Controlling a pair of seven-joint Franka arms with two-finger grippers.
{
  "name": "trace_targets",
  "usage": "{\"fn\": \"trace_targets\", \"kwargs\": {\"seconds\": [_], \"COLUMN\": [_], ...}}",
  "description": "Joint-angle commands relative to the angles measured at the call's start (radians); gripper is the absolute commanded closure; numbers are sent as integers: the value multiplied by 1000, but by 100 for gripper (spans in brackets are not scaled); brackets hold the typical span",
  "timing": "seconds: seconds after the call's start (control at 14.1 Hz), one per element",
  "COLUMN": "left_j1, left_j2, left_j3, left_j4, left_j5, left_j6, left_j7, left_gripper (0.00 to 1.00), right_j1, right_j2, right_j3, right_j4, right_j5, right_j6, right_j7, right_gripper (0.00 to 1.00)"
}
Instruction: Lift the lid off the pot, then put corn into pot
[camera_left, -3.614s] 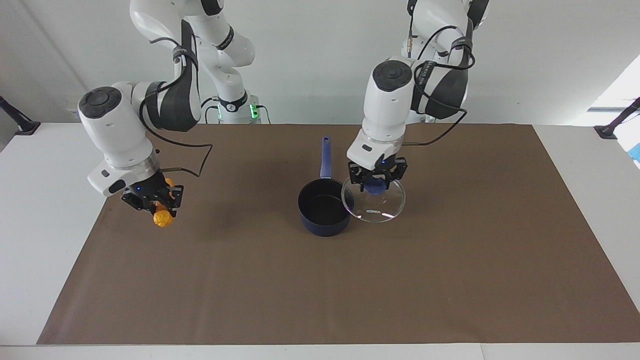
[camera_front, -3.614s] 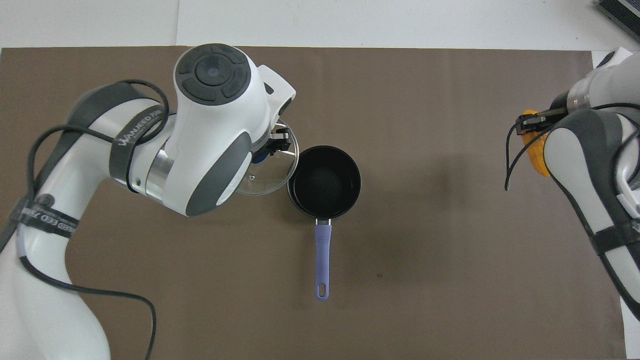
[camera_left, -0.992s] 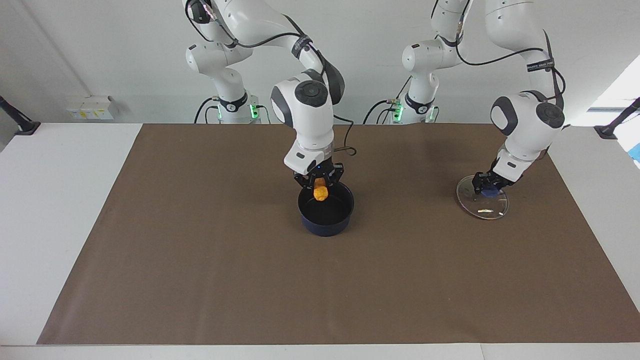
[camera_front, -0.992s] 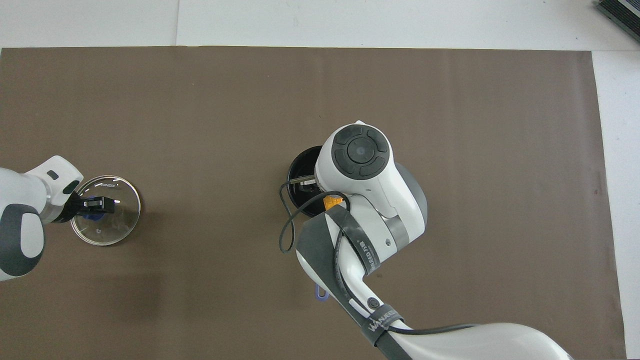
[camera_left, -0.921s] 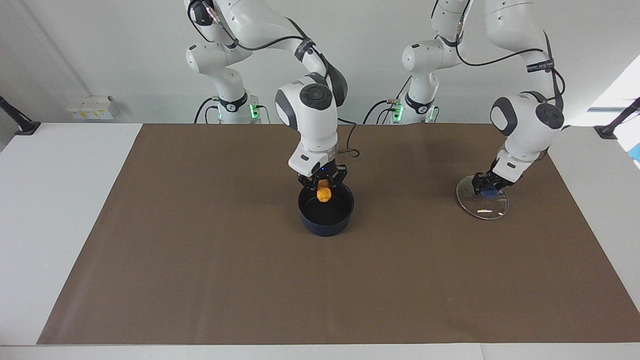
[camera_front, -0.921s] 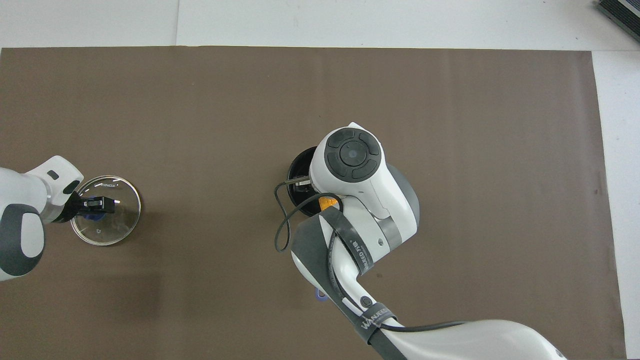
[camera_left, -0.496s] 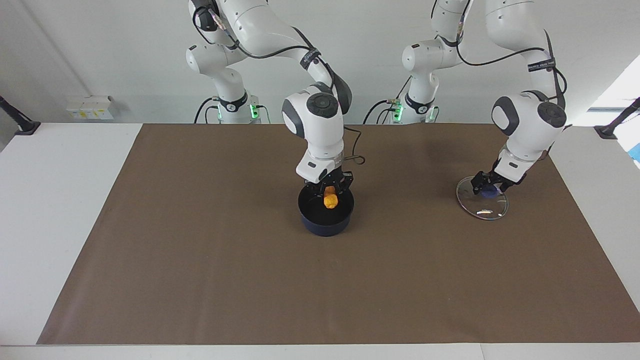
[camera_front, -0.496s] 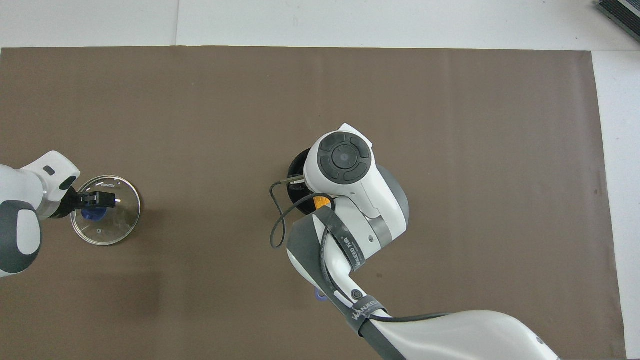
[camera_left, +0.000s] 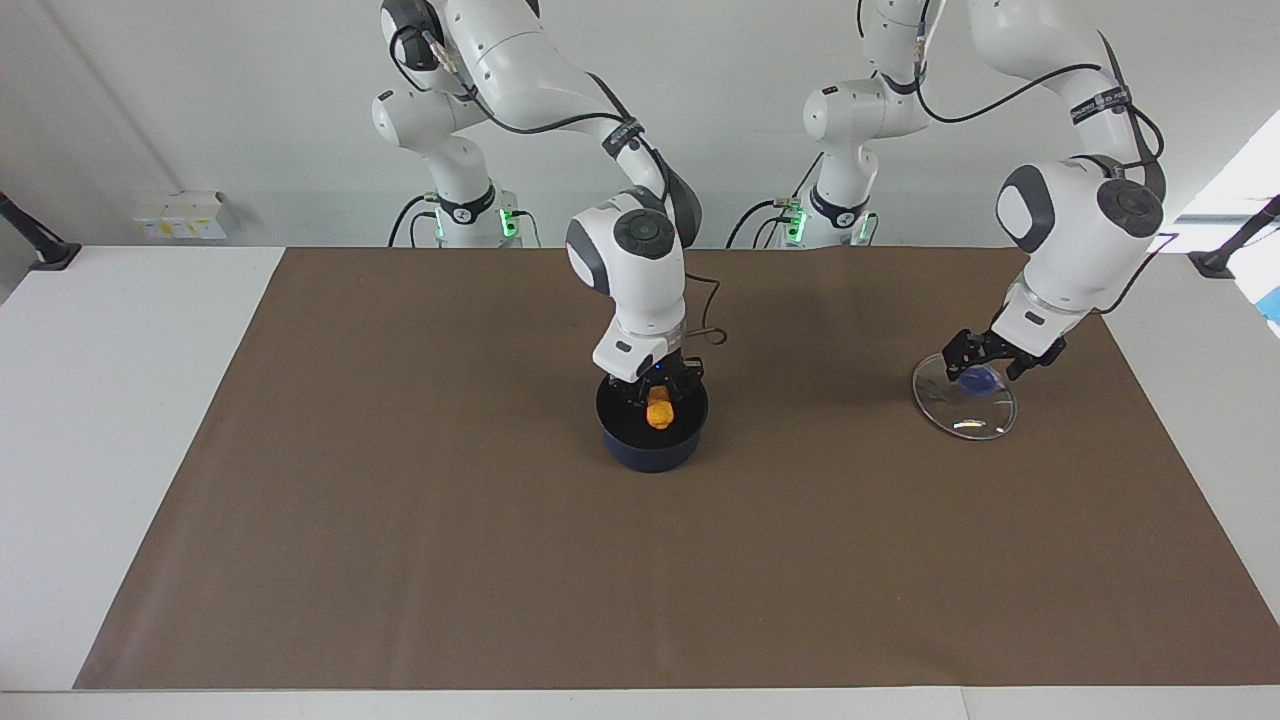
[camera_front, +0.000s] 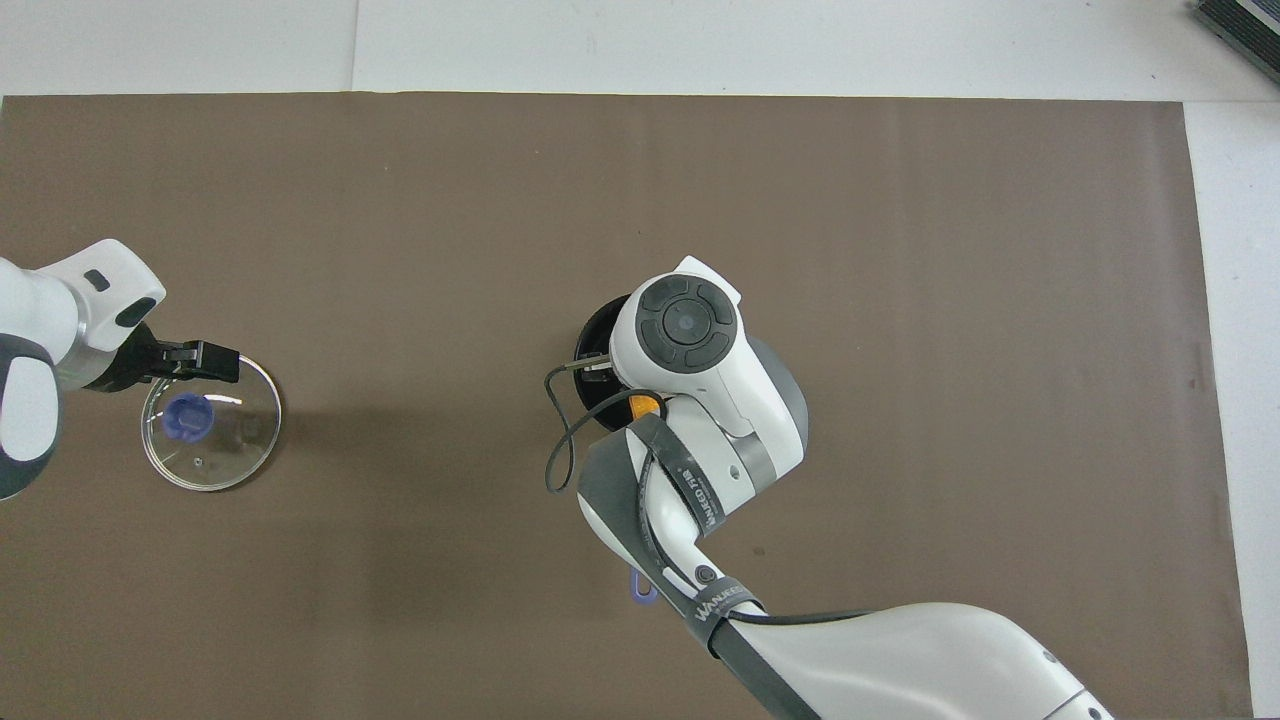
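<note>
The dark blue pot (camera_left: 651, 448) stands mid-table, lid off. My right gripper (camera_left: 657, 398) is down in the pot's mouth, shut on the orange-yellow corn (camera_left: 658, 412), which hangs upright inside the pot. In the overhead view the right arm covers most of the pot (camera_front: 593, 345); a sliver of the corn (camera_front: 649, 405) and the handle's tip (camera_front: 641, 591) show. The glass lid (camera_left: 963, 412) lies flat on the mat toward the left arm's end, blue knob up. My left gripper (camera_left: 987, 360) is open just above the knob, apart from it. It also shows in the overhead view (camera_front: 200, 358), beside the lid (camera_front: 225, 445).
A brown mat (camera_left: 420, 520) covers the table, with white tabletop (camera_left: 110, 400) at both ends. A loose black cable (camera_front: 560, 450) hangs from the right arm beside the pot.
The right gripper has carried the corn across and lowered it into the pot. The left gripper has opened, let go of the lid's knob and risen off it; the lid stays on the mat.
</note>
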Motion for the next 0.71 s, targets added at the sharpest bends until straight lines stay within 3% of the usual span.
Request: {"fn": "trace_targets", "kwargs": {"seconds": [0.0, 0.35, 0.64], "left_j1": [-60, -158, -149], "left_j2": [-4, -6, -9], "left_j3": [6, 5, 5], "left_j4": [33, 48, 160], "left_j5": [2, 2, 9], "left_j6": [-52, -55, -189], "left_j7": [-67, -117, -75], "left_gripper": [0, 0, 0], "right_j1": [-14, -37, -34], "right_j2": [16, 31, 48], "right_j3": [1, 1, 1], "right_j4": [-35, 10, 40], "right_j5": [5, 17, 48], "right_j6": [67, 62, 67], "right_j7": [5, -10, -9], "right_gripper": [100, 100, 100]}}
